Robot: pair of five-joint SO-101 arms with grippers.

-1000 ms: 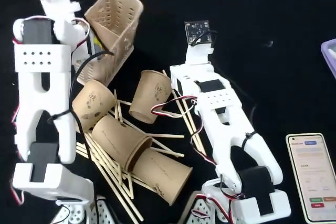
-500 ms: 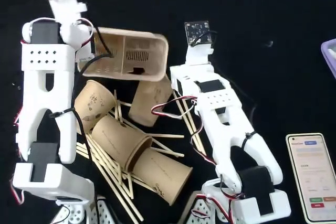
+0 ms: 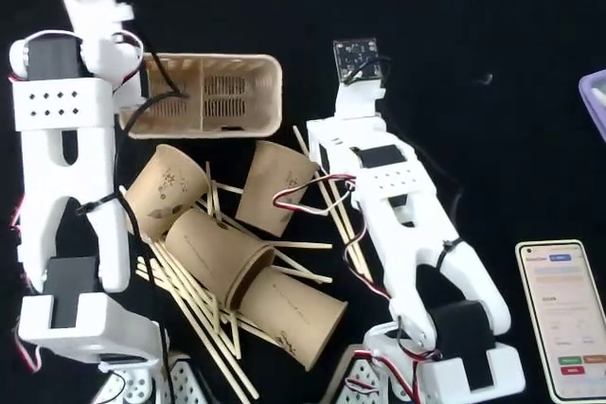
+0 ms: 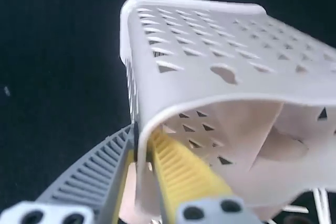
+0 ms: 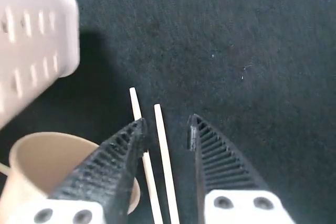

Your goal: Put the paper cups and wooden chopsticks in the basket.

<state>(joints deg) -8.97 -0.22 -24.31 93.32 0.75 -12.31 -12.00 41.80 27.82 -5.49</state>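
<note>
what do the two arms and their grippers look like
The left arm and right arm are white plastic shells with black motor blocks, grids of small holes and red, white and black cables. The left gripper has one grey and one yellow ribbed finger; the right gripper has two black ribbed fingers on white mounts.

Beige perforated basket (image 3: 204, 96), brown cups (image 3: 273, 186), black table (image 3: 492, 139)

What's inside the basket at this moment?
The basket's visible interior holds no cups or chopsticks. The left end effector grips its wall, one finger inside. In the high view, the arm covers the basket's left end.
</note>
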